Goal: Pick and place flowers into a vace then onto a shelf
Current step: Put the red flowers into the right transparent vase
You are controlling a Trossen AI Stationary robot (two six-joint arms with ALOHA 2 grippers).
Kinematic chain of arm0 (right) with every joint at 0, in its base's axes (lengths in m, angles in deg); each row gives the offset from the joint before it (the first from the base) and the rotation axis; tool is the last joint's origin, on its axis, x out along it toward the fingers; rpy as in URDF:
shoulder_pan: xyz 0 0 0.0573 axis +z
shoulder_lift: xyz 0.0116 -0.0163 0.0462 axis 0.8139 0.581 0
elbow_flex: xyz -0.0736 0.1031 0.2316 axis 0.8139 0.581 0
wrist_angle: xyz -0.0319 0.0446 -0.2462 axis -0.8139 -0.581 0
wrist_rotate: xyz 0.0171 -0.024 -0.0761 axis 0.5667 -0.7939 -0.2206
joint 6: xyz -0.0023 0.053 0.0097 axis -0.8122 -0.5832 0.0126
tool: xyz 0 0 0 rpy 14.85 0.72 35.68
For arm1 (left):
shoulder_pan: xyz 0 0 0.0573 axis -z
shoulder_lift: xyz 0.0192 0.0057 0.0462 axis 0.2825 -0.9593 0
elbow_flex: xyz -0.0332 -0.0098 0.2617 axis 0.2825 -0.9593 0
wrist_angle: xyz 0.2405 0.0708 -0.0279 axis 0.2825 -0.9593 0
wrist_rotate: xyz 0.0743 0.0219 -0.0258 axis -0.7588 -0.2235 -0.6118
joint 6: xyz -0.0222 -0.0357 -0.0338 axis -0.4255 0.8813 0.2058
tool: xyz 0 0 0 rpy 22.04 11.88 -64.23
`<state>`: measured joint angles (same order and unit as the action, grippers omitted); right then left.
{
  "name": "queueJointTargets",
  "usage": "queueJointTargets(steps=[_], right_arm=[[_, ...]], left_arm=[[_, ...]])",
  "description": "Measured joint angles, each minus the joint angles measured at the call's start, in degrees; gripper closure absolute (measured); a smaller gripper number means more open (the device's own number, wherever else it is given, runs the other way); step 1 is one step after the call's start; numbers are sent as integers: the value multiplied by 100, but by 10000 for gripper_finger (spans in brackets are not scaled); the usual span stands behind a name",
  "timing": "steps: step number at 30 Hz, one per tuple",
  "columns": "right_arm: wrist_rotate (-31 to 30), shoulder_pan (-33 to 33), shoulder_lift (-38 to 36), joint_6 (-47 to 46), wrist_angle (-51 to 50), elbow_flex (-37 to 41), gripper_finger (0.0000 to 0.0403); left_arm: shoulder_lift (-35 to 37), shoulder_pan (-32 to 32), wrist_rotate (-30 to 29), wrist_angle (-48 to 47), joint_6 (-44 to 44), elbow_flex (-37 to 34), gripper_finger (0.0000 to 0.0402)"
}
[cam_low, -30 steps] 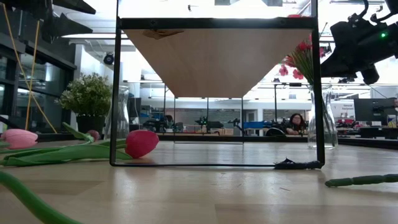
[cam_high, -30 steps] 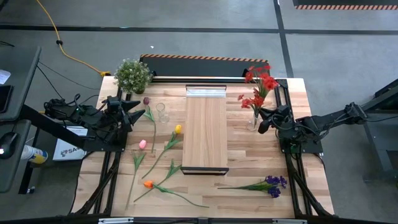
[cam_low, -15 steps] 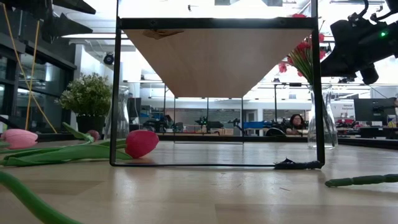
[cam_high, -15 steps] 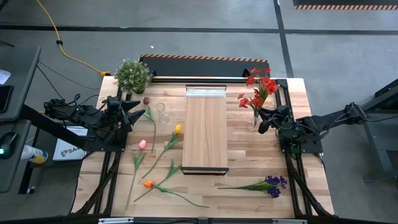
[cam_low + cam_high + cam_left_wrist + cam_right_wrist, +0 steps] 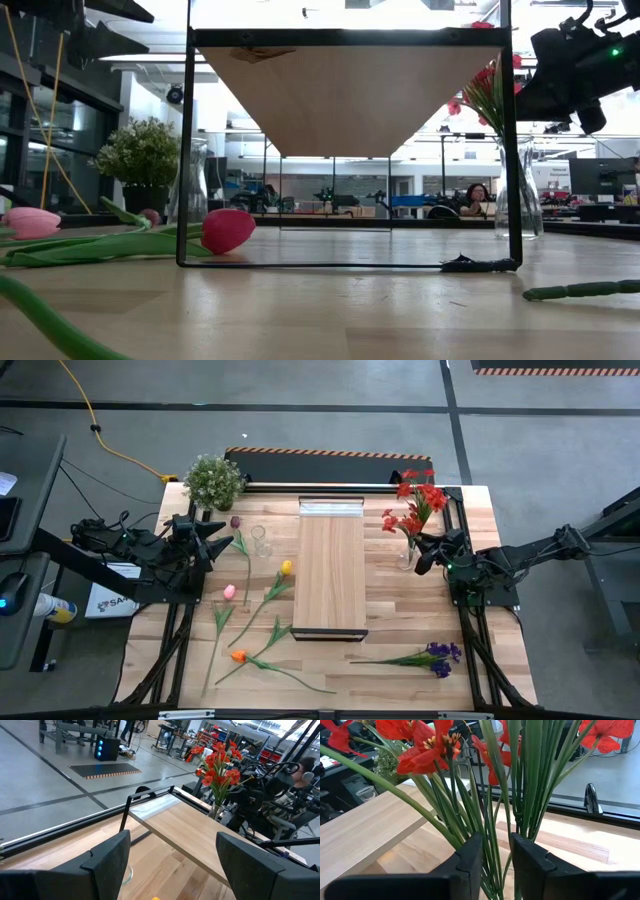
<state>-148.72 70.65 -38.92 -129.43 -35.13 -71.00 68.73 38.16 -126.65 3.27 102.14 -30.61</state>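
The left gripper (image 5: 222, 532) waited at the tabletop's (image 5: 390, 622) left edge, its dark fingers spread wide and empty. Beside it lay loose flowers (image 5: 262, 622) with slim green stems and smooth heads. The long pale wooden shelf (image 5: 331, 572) stood mid-table. At the right, red flowers (image 5: 416, 503) stood in a clear glass vase (image 5: 407, 555); the right gripper's (image 5: 420, 553) fingers sat narrowly parted around their stems.
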Motion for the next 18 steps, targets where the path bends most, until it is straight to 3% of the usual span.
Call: queueJointTargets(steps=[8,18], right_arm=[[-17,1,-125,57,68,0,313],[-20,0,-513,1132,964,0,320]], left_arm=[[0,-1,0,0,0,0,76],[0,0,0,-1,-1,0,76]])
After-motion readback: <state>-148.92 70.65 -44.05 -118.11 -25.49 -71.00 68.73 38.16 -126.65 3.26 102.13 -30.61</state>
